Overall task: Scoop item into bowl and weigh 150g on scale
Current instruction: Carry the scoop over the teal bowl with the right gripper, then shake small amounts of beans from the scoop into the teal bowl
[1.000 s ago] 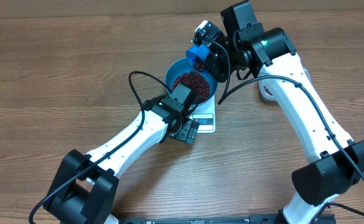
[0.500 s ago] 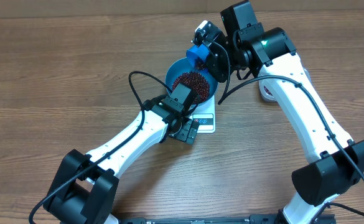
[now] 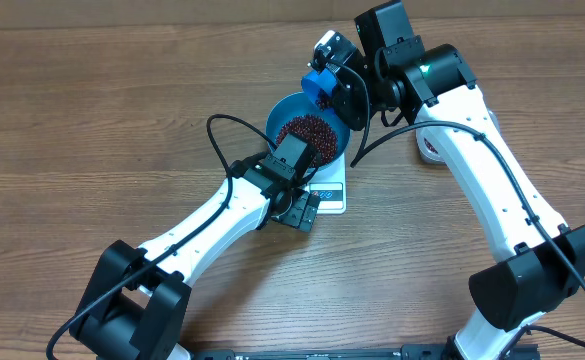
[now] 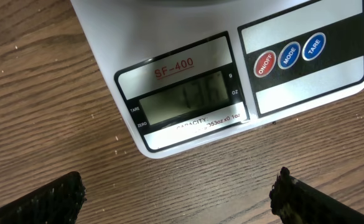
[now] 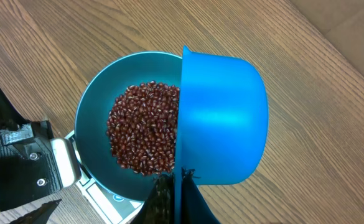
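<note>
The blue bowl (image 3: 284,112) stands on the white scale (image 3: 332,195) and holds a heap of red-brown beans (image 3: 307,131). My right gripper (image 5: 180,186) is shut on the thin handle of a blue scoop (image 5: 222,121). The scoop is turned on its side over the bowl's (image 5: 91,118) far rim, beside the beans (image 5: 144,127), and its inside is hidden. My left gripper (image 4: 177,196) hangs open over bare wood just in front of the scale's display (image 4: 185,99), whose digits are too faint to read. Nothing lies between its fingers.
A white round object (image 3: 430,150) lies on the table, partly hidden behind my right arm. A black cable (image 3: 215,135) loops up from my left arm, left of the bowl. The scale's buttons (image 4: 289,54) sit to the right of its display.
The scoop in my right gripper has shifted very slightly away from the bowl's centre. The left arm, the bowl and the scale have stayed put.
</note>
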Motion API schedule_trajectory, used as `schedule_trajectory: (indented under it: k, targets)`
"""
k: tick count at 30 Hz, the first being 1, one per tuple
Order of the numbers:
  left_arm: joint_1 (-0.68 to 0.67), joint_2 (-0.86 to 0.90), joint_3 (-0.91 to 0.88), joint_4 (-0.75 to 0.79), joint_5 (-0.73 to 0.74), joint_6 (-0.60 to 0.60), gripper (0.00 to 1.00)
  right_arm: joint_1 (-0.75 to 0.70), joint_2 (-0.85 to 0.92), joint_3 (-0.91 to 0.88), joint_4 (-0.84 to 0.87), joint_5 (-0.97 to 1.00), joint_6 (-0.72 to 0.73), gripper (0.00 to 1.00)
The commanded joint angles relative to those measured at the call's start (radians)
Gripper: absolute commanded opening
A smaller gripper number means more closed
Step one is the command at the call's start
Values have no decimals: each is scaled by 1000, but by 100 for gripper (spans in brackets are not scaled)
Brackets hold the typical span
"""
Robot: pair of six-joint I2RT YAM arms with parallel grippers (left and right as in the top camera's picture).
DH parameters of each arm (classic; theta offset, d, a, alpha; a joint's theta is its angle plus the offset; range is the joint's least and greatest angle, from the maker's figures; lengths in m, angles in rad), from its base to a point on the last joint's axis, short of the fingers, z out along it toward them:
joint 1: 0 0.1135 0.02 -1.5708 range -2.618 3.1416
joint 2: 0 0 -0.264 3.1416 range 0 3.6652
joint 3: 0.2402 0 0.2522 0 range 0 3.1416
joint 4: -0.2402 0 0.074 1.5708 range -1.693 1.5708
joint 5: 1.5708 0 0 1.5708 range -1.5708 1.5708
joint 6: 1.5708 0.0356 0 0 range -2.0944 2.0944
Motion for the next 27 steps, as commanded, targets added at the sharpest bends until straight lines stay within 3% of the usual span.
schedule_trajectory:
  k: [1,27]
  targets:
    - [-2,-17,-5,-1,-13,-6,99,-6,-2,31,2,11,-5,4]
    - [-2,-17,-5,26,-17,-6,100,2,-2,31,-43,6,-1,4]
